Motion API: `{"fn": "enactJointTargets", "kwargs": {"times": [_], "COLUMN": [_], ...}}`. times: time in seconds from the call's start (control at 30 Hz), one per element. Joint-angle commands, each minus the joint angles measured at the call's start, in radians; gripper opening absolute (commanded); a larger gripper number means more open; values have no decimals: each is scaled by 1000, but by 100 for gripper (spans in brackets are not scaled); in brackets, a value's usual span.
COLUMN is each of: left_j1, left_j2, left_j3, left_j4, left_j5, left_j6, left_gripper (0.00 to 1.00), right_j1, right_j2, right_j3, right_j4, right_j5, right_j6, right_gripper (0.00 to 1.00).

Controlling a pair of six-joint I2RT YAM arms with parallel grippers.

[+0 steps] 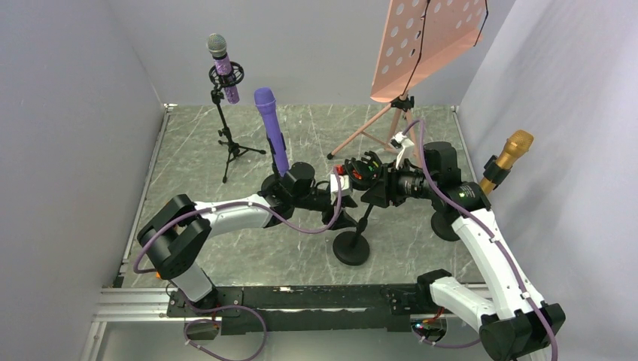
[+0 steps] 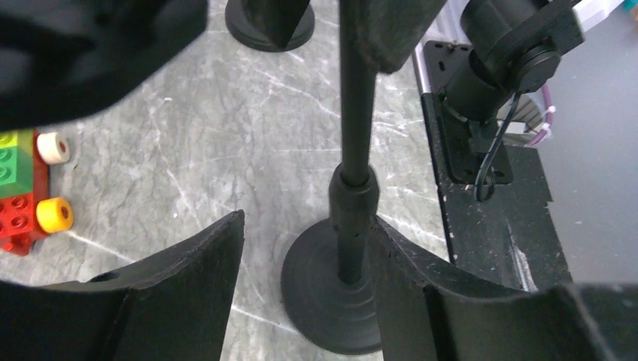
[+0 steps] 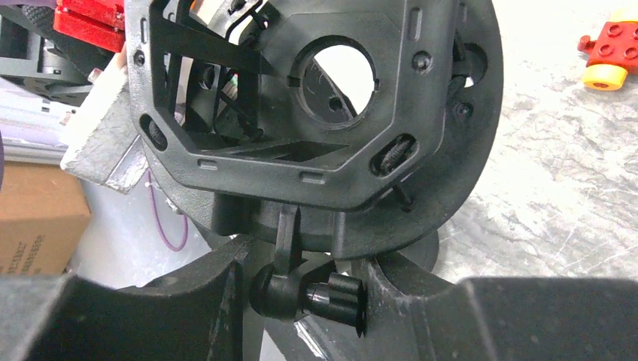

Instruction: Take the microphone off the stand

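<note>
A black stand rises from a round base (image 1: 351, 247) at the table's centre to a black shock mount (image 1: 366, 167). In the right wrist view the mount's ring (image 3: 316, 98) holds no microphone. My right gripper (image 3: 305, 259) is shut on the swivel joint under the mount. My left gripper (image 2: 307, 219) is open around the pole (image 2: 356, 113) low down. Its right finger (image 2: 406, 278) touches the pole and the left one is well clear. A purple microphone (image 1: 271, 128) stands upright just behind my left wrist.
A silver-headed microphone (image 1: 220, 60) sits in a mount on a tripod at the back left. A gold microphone (image 1: 510, 154) stands at the right wall. A pink music stand (image 1: 429, 45) fills the back right. Toy bricks (image 2: 22, 195) lie near the centre stand.
</note>
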Motion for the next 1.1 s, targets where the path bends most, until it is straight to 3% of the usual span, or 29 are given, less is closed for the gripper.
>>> {"fn": "enactJointTargets", "kwargs": {"times": [0.0,0.27,0.63,0.83,0.9,1.07], "left_j1": [-20,-55,-70,-85,-87,-87], "left_j2": [4,31,84,128,135,98], "left_j3": [6,-11,-29,-2,7,20], "left_j4": [103,202,227,244,249,209], "left_j5": [81,57,-7,-10,-8,-25], "left_j6": [-47,-204,-238,-231,-235,-221], "left_gripper": [64,56,40,42,35,2], "right_j1": [-7,-94,-139,-153,-155,-158], "right_j2": [-27,7,18,28,30,31], "right_j3": [8,-21,-53,-44,-44,-52], "right_j4": [68,122,151,147,144,139], "right_j5": [-63,-80,-105,-111,-113,-120], "right_j6": [37,132,159,157,153,151], "right_gripper": [0,0,0,0,0,0]}}
